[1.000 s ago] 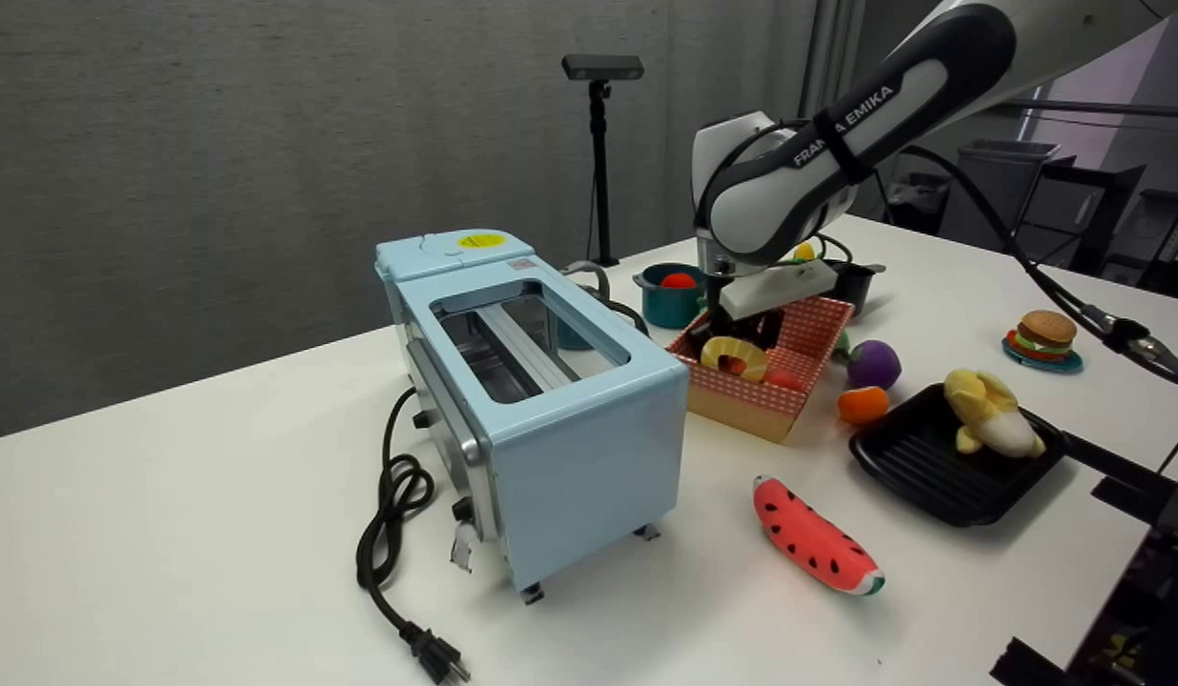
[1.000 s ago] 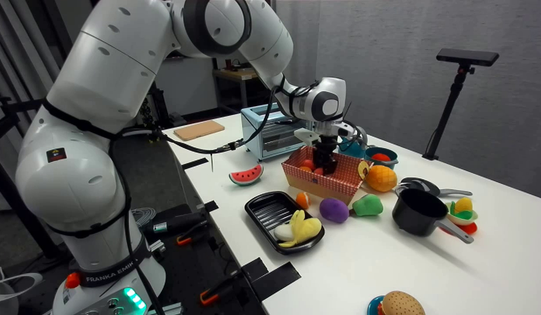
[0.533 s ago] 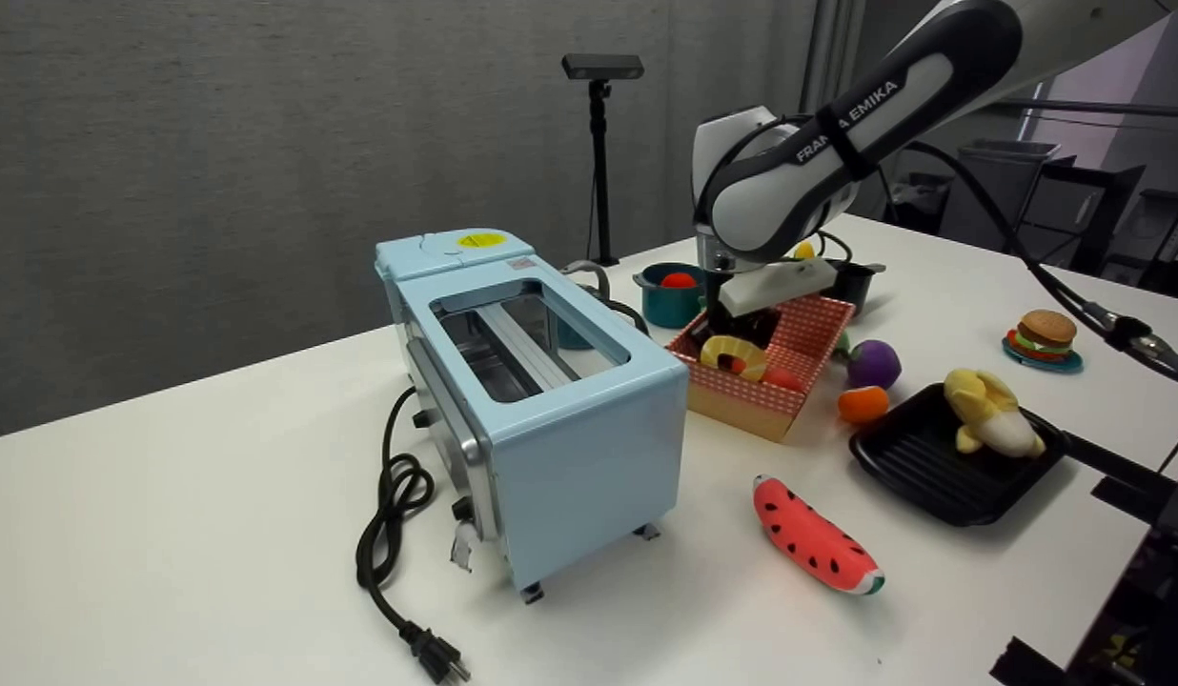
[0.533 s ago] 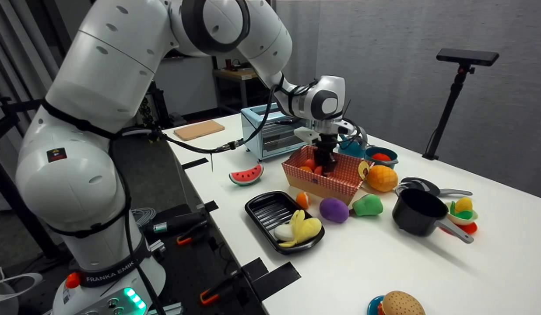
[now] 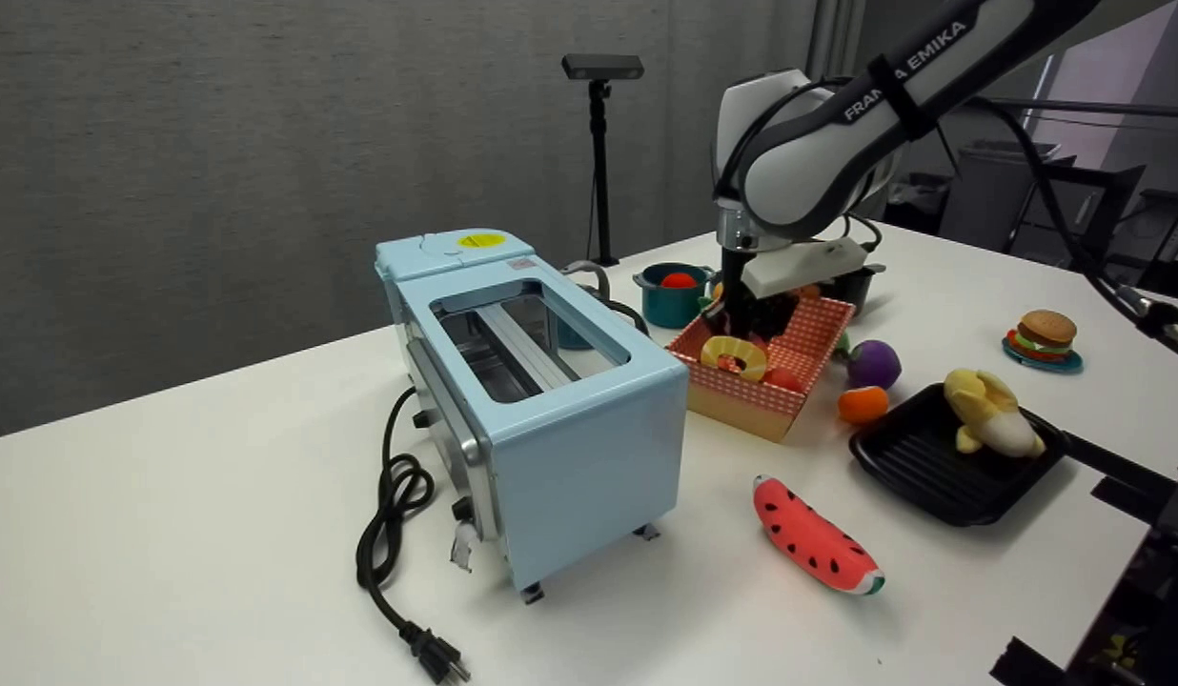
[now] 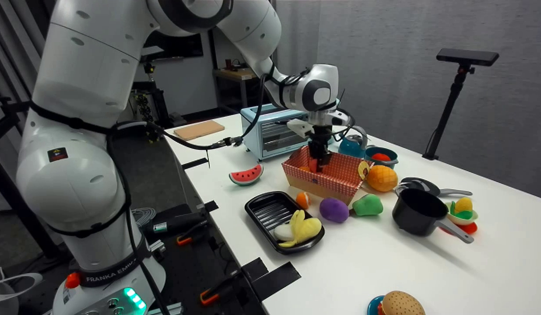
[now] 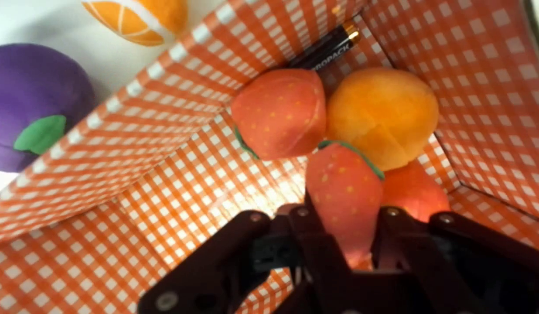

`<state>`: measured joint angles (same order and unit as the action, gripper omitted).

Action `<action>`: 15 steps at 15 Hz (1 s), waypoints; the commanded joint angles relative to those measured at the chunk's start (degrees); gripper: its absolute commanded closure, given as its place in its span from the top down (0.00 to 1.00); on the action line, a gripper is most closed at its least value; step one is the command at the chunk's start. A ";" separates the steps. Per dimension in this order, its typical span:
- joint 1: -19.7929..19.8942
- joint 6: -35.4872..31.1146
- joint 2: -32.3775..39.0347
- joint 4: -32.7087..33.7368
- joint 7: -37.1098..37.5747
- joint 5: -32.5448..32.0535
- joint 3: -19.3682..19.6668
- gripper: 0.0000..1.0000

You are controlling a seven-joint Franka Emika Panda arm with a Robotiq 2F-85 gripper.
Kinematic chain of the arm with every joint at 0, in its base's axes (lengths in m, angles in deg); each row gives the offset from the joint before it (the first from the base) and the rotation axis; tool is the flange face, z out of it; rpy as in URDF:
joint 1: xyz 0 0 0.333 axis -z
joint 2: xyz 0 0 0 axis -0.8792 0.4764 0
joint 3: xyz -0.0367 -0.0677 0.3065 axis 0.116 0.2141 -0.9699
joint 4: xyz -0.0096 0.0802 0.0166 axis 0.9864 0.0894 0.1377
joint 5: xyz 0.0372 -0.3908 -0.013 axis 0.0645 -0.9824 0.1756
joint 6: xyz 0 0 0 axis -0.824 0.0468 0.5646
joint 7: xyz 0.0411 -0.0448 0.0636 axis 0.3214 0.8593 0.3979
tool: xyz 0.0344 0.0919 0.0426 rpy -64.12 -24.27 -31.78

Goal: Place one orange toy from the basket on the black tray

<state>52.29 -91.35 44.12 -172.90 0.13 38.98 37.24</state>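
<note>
Just beyond the hand [image 7: 347, 214] and its strawberry [image 7: 342, 181], the orange toy [image 7: 385, 115].

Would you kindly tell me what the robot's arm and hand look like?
The arm is white and rounded, with dark joint trim, black straps and a black cable; FRANKA EMIKA lettering, partly strapped over, marks it. The hand is black, with jointed fingers and round screw heads.

We have room on the black tray [image 6: 270, 211] beside the banana [image 6: 303, 228]; a cut orange [image 6: 303, 200] sits between tray and basket [image 6: 323, 190].
</note>
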 commanded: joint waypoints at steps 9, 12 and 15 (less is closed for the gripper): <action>1.37 -6.03 -19.13 -22.16 -0.71 -0.19 -0.43 0.05; 2.05 -5.95 -22.10 -25.00 -1.10 -0.04 -0.74 0.05; 2.68 -6.29 -24.94 -27.71 -1.66 0.04 -0.94 0.05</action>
<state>53.38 -95.19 23.99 -195.63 -0.16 38.98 37.19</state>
